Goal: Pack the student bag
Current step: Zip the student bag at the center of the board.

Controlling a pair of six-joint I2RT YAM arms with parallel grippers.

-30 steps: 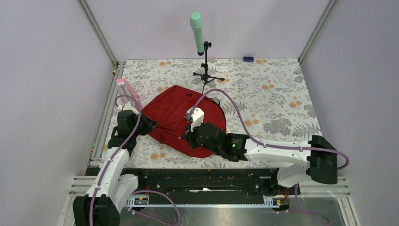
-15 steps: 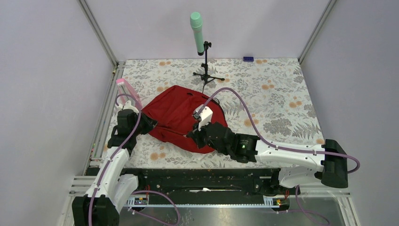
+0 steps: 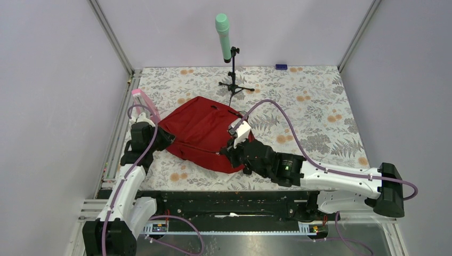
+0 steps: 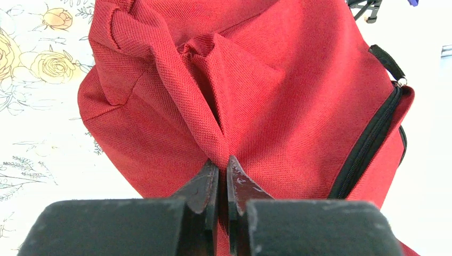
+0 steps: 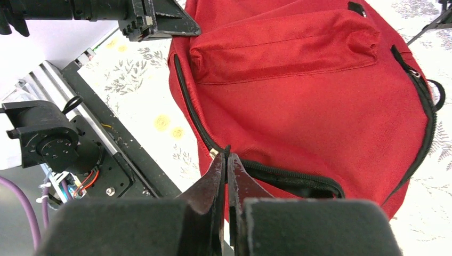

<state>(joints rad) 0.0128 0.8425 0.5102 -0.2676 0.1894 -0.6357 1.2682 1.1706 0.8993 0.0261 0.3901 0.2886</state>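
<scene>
Left arm (image 3: 123, 184) rises from the near left corner of the floral-print worktop (image 3: 320, 101), forearm running up along the left edge, wrist bent in twd centre. The left jaws are closed tight on a pinched fold of cloth at the left end of the large red fabric backpack (image 3: 198, 130), w/ fabric puckered into ridges above the tips. Right arm (image 3: 330, 178) lies low & stretched out along the near edge, reaching from the right side to the bag's near-right rim. The right jaws are narrow, tips together on the black zip (image 5: 256, 169) right by its small metal slider (image 5: 213, 153). Backpack lies flat, left of centre, nearer the near edge than the far one. Coarse weave, even red. Its front pocket makes a padded bulge. The zip track curves round the rim & gapes a little beside the right tips, dark inside. A black loop (image 5: 437, 96) sits at its side.
</scene>
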